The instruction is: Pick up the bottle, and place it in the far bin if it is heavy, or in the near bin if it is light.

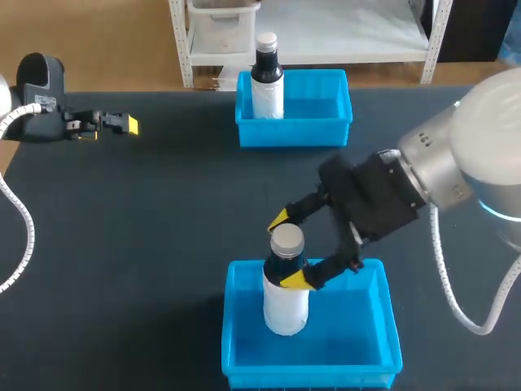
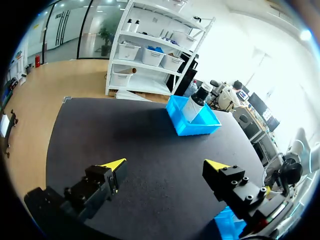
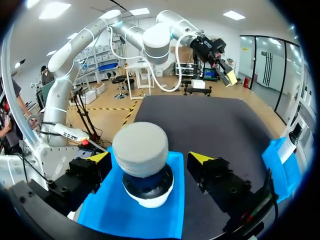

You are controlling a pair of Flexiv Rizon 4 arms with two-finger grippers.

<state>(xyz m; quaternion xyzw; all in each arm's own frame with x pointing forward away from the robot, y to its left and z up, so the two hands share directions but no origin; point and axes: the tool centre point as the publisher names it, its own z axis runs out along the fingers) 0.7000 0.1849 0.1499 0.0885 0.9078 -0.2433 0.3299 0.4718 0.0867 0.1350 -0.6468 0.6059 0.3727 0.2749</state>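
While the left gripper [image 1: 110, 126] hangs wide open over the table's left side, the bottle [image 1: 286, 293] stands upright in the near bin [image 1: 358, 334]. The right gripper [image 1: 288, 249] is spread either side of its neck without touching, so it should rise straight up, clearing the cap without tipping it.

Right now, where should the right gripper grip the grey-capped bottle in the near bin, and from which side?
The dark neck under the cap, from the right. The bottle stands upright, the bin walls surround its lower body, and the open jaws of the right gripper straddle that neck.
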